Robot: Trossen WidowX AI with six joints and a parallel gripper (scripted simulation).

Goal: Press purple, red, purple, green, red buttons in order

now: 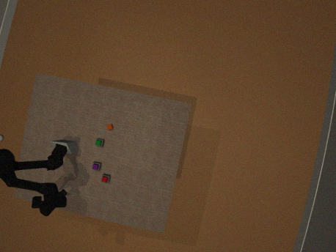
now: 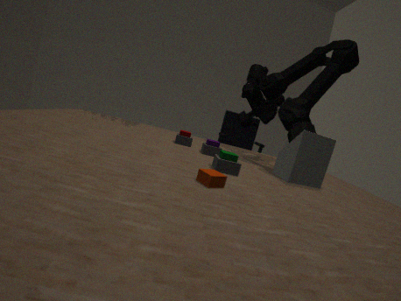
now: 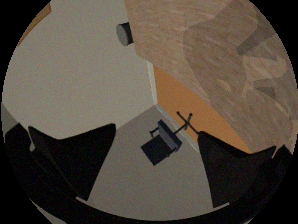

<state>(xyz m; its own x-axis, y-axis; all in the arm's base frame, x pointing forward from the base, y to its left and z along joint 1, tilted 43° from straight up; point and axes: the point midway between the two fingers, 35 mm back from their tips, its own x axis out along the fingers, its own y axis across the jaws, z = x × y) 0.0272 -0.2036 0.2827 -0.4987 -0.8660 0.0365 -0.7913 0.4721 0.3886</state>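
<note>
Top view: purple button (image 1: 95, 166) betw green (image 1: 98, 142) & red (image 1: 105, 179) on table (image 1: 147, 121); ext view shows orange block (image 2: 211, 178) by green; gripper (image 3: 149, 145) spread wide, holding nothing; no readable text.

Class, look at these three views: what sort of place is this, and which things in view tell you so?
Probably a robot test bench in a bare room: a black arm mounted at a table's edge, three coloured push-buttons and an orange block on the wood-grained tabletop, with plain walls behind.
</note>
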